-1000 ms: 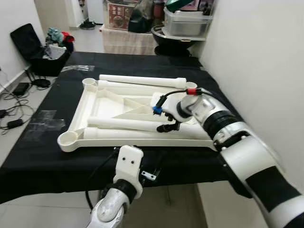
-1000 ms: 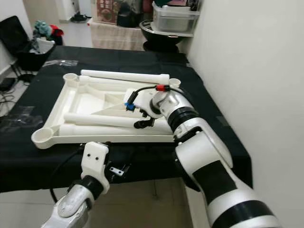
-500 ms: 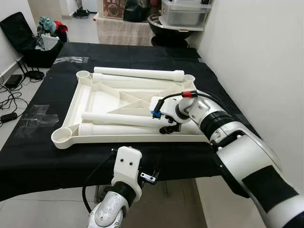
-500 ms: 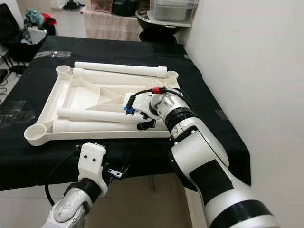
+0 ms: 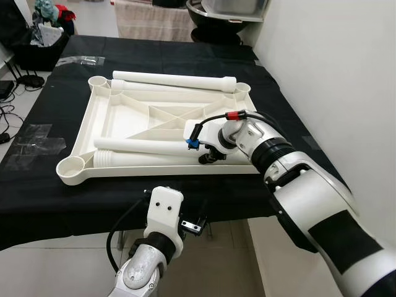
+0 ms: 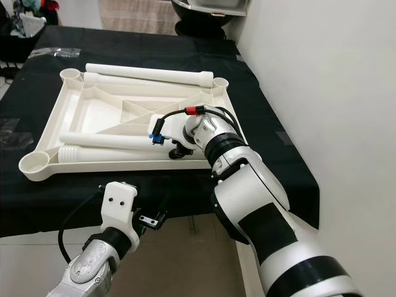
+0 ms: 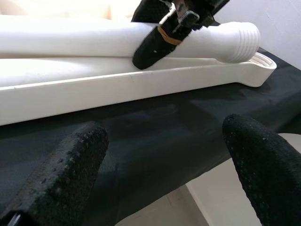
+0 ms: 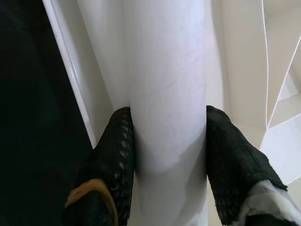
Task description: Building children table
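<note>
A white plastic tabletop [image 5: 161, 170] lies upside down on the black-covered table [image 5: 55, 204], with round sockets at its corners. Several white legs lie in it: two along the far rim [image 5: 173, 80], one with a threaded end by the near rim [image 5: 136, 159], and one just above that [image 5: 142, 146]. My right gripper [image 5: 207, 156] is shut on this last leg [image 8: 167, 94] near its right end, a finger [image 8: 115, 155] on each side. Below the table's front edge my left gripper [image 7: 164, 165] stands open, its fingers [image 7: 61, 174] holding nothing.
A white wall runs close along the right of the table. Bags and clothes [image 5: 37, 25] sit on the floor at the far left, with cables [image 5: 6, 117] beside them. Bins and a dark basin [image 5: 223, 15] stand behind the table. Tape patches [image 5: 34, 137] mark the cloth.
The whole picture has shifted as my head tilted further down. The right gripper keeps its hold on the leg, which lies the same way in the tabletop. The left arm stays low.
</note>
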You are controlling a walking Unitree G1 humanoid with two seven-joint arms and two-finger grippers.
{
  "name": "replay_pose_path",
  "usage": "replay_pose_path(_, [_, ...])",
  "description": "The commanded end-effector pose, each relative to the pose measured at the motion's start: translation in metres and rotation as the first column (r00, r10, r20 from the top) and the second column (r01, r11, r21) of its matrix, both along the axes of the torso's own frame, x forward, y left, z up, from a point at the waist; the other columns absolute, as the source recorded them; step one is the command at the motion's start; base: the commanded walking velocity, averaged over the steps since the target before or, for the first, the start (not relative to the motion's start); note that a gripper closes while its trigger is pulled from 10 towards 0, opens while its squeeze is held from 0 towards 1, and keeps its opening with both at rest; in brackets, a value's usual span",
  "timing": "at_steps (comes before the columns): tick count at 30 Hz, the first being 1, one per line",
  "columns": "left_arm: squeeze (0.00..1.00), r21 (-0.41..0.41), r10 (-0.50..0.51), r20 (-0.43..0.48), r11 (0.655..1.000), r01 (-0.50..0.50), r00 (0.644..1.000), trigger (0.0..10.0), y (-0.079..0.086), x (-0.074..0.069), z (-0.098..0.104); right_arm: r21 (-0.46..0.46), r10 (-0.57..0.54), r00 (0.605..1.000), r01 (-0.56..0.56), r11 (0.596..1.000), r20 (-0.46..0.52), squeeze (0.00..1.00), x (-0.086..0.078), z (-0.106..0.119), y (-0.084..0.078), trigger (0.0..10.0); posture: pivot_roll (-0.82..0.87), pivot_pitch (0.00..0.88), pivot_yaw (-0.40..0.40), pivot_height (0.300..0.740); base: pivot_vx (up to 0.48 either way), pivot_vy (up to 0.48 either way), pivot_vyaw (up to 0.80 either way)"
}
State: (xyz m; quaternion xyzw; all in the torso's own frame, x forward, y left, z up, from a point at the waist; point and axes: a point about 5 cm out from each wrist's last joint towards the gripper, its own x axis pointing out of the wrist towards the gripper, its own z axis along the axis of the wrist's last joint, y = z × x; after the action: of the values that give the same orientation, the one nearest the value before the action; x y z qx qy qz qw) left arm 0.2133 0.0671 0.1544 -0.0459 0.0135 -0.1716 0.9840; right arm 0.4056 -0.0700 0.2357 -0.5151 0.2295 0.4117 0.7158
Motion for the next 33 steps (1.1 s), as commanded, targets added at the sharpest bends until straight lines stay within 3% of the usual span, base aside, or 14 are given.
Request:
replay_pose_path(1, [0.0,-0.066,-0.037,0.003,0.997,0.037,0.999,10.0,-0.016,-0.009,0.007,0.0,0.008,1.0,-0.008,1.0,-0.015,0.0,-0.001,0.0,0.002,0.0,-0.02,0.161,-0.17,0.74,0.0,0.0,0.0])
replay_pose_path(8, [0.0,-0.06,-0.037,-0.002,0.998,0.037,0.999,10.0,-0.016,-0.006,0.004,0.056,0.013,1.0,-0.013,0.998,0.008,0.0,0.0,0.01,0.006,0.0,-0.02,0.141,-0.168,0.74,0.0,0.0,0.0])
replay_pose_path(12, [0.0,-0.046,-0.033,0.008,0.998,0.033,0.999,10.0,-0.014,0.001,0.003,0.196,0.009,0.998,-0.019,0.98,0.056,0.0,0.002,0.035,0.014,0.0,-0.01,0.115,-0.162,0.74,0.0,0.0,0.0])
replay_pose_path(14, [0.0,-0.046,-0.033,0.008,0.998,0.033,0.999,10.0,-0.014,0.001,0.003,0.196,0.009,0.998,-0.019,0.98,0.056,0.0,0.002,0.035,0.014,0.0,-0.01,0.115,-0.162,0.74,0.0,0.0,0.0])
replay_pose_path(18, [0.0,-0.05,-0.01,0.018,0.999,0.011,1.0,10.0,-0.009,0.009,0.005,0.4,-0.015,0.992,-0.035,0.916,0.122,0.0,0.003,0.073,0.02,0.0,0.01,0.06,-0.145,0.74,0.0,0.0,0.0])
replay_pose_path(20, [0.0,-0.05,-0.01,0.018,0.999,0.011,1.0,10.0,-0.009,0.009,0.005,0.4,-0.015,0.992,-0.035,0.916,0.122,0.0,0.003,0.073,0.02,0.0,0.01,0.06,-0.145,0.74,0.0,0.0,0.0])
replay_pose_path(21, [0.0,-0.047,-0.008,0.024,0.999,0.009,1.0,10.0,-0.008,0.011,0.005,0.46,-0.03,0.99,-0.038,0.887,0.138,0.0,0.003,0.083,0.021,0.0,0.01,0.054,-0.144,0.74,0.0,0.0,0.0])
replay_pose_path(24, [0.0,-0.042,0.004,0.044,0.999,-0.002,0.999,10.0,-0.004,0.018,0.009,0.697,-0.09,0.987,-0.029,0.716,0.133,0.0,0.002,0.11,0.024,0.0,0.02,0.028,-0.138,0.74,0.0,0.0,0.0])
replay_pose_path(26, [0.0,-0.042,0.005,0.045,0.999,-0.003,0.999,10.0,-0.004,0.019,0.009,0.715,-0.094,0.987,-0.028,0.698,0.13,0.0,0.001,0.112,0.024,0.0,0.02,0.028,-0.138,0.74,0.0,0.0,0.0])
replay_pose_path(28, [0.0,-0.032,0.018,0.07,0.999,-0.016,0.997,10.0,0.001,0.024,0.014,0.854,-0.117,0.99,-0.001,0.52,0.073,0.0,0.001,0.121,0.023,0.0,0.03,0.003,-0.125,0.74,0.0,0.0,0.0])
replay_pose_path(29, [0.0,-0.032,0.018,0.07,0.999,-0.016,0.997,10.0,0.001,0.024,0.014,0.854,-0.117,0.99,-0.001,0.52,0.073,0.0,0.001,0.121,0.023,0.0,0.03,0.003,-0.125,0.74,0.0,0.0,0.0])
replay_pose_path(31, [0.0,-0.008,0.043,0.106,0.999,-0.042,0.993,10.0,0.01,0.033,0.02,0.932,-0.144,0.988,0.008,0.362,0.047,0.0,0.003,0.12,0.018,0.0,0.04,0.0,-0.113,0.74,0.0,0.0,0.0])
replay_pose_path(32, [0.0,0.001,0.056,0.112,0.998,-0.057,0.992,10.0,0.015,0.037,0.022,0.948,-0.155,0.987,0.018,0.317,0.034,0.0,0.005,0.113,0.014,0.0,0.04,0.0,-0.111,0.74,0.0,0.0,0.0])
replay_pose_path(33, [0.0,0.001,0.056,0.112,0.998,-0.057,0.992,10.0,0.015,0.037,0.022,0.948,-0.155,0.987,0.018,0.317,0.034,0.0,0.005,0.113,0.014,0.0,0.04,0.0,-0.111,0.74,0.0,0.0,0.0])
